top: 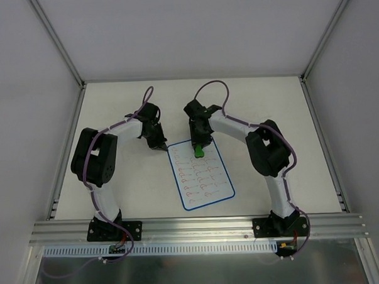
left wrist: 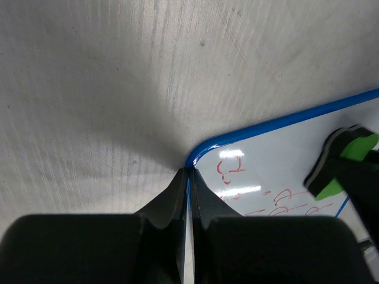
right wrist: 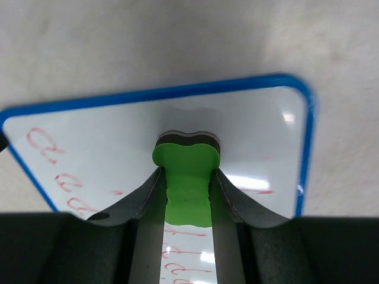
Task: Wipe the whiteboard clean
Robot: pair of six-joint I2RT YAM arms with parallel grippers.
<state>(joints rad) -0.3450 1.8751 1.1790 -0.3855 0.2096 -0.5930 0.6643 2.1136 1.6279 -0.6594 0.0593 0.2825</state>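
Observation:
The whiteboard (top: 201, 175), white with a thin blue border, lies flat on the table between the arms, with rows of small red marks on it. My left gripper (top: 162, 143) is shut on the board's far left corner; in the left wrist view (left wrist: 189, 173) the blue edge runs between its tips. My right gripper (top: 199, 146) is shut on the green bone-shaped eraser (top: 199, 151), which rests on the board's far part. In the right wrist view the eraser (right wrist: 185, 177) sits between my fingers on a bare white stretch of the whiteboard (right wrist: 106, 127), red marks on either side.
The off-white tabletop (top: 270, 113) is walled by white panels at the back and sides. An aluminium rail (top: 199, 226) with both arm bases runs along the near edge.

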